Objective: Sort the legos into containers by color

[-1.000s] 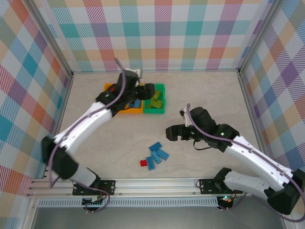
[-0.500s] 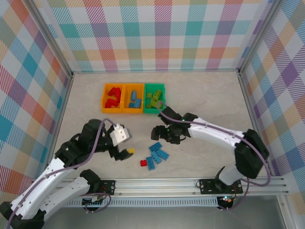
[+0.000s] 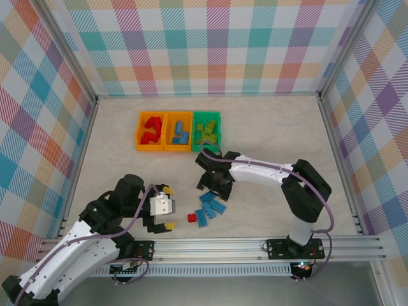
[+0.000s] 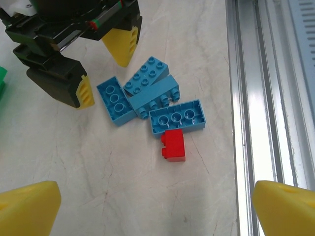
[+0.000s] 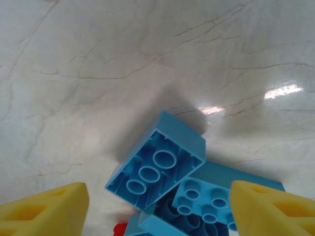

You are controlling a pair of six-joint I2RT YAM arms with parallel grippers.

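Observation:
Several light blue legos [image 3: 210,207] lie piled near the table's front, a red lego [image 3: 191,218] touching them. In the left wrist view the blue pile [image 4: 155,98] and red brick [image 4: 173,144] lie ahead of my open, empty left gripper [image 4: 157,211], which sits left of the pile [image 3: 169,208]. My right gripper [image 3: 213,190] hangs open over the pile's far end. Its fingers straddle an upside-down blue brick [image 5: 157,167] without touching it. The three containers stand at the back: an orange bin [image 3: 151,131] with red bricks, an orange bin [image 3: 178,131] with blue, a green bin [image 3: 206,131] with green.
The aluminium rail [image 4: 261,98] along the table's front edge runs close in front of the pile. My right gripper [image 4: 104,69] shows at the far side of the pile in the left wrist view. Open tabletop [image 3: 274,134] lies right of the bins.
My left arm has pulled back from the bins to the front left and its jaws have opened. My right gripper has swung left onto the blue pile, its jaws narrowing.

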